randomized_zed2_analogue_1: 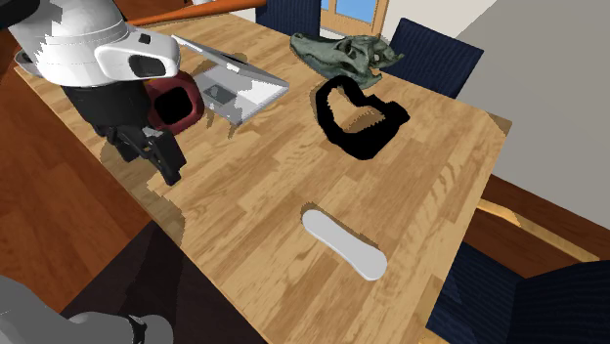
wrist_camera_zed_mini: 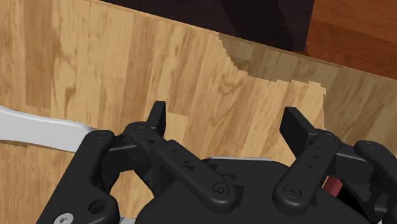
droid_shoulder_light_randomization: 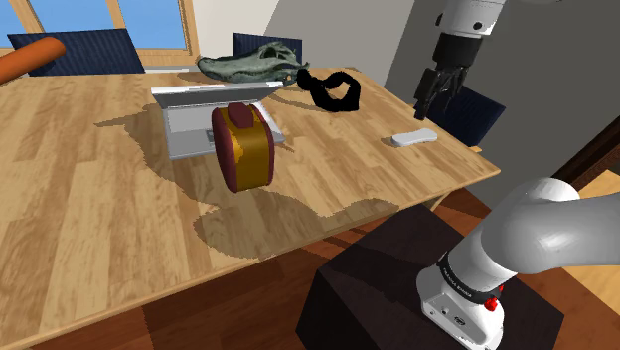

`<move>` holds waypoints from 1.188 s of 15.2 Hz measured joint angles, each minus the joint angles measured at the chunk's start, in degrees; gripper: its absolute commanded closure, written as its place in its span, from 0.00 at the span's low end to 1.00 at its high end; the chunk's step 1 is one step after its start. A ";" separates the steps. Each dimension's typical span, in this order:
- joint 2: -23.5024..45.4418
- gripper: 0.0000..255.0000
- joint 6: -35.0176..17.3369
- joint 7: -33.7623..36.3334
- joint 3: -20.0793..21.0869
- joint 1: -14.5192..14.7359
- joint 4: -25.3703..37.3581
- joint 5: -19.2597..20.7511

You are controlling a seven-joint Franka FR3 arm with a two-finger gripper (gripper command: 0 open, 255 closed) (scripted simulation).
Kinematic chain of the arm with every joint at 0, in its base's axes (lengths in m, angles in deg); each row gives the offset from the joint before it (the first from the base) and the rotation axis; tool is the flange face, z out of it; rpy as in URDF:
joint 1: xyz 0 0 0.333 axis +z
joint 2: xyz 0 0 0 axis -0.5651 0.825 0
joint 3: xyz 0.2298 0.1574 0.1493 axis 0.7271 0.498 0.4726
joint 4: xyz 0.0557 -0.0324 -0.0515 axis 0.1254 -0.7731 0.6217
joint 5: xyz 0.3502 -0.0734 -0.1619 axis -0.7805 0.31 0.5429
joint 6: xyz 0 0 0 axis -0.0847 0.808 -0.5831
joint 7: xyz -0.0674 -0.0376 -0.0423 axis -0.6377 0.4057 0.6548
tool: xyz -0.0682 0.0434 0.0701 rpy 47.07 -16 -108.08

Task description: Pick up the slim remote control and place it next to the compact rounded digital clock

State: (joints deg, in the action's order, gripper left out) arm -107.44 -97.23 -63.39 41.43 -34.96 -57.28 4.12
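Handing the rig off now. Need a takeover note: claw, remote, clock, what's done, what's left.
Claw: open, empty, up above the table, touching nothing.
Remote: pale, lying flat near the table edge by the stand, off to one side of the fingers, not between them.
Clock: maroon and gold, mid-table, well apart from the remote.
Done: nothing grasped yet.
Left: centre over the remote, descend, grip, carry, set down beside the clock.

Wrist view: remote (wrist_camera_zed_mini: 38, 130) runs off the frame edge, its other end hidden behind the gripper (wrist_camera_zed_mini: 224, 113) body. Second exterior view: clock (randomized_zed2_analogue_1: 179, 107) partly hidden behind the arm (randomized_zed2_analogue_1: 98, 49). Shoulder view: clock covers part of the laptop (droid_shoulder_light_randomization: 189, 134), and the orange cylinder (droid_shoulder_light_randomization: 30, 58) is clipped by the left edge, can't tell what it is
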 measured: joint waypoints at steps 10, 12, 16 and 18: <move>-3.46 0.00 -7.27 -24.74 -12.66 1.27 -8.25 11.99; -2.35 0.00 -9.44 -31.12 -16.38 1.70 -8.31 15.01; 0.96 0.00 -15.72 -43.75 -24.33 3.05 -9.01 20.70; 2.63 0.00 -18.12 -49.94 -27.93 4.03 -8.38 22.85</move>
State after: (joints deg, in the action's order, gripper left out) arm -104.81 -115.35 -113.33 13.50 -30.93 -65.66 26.96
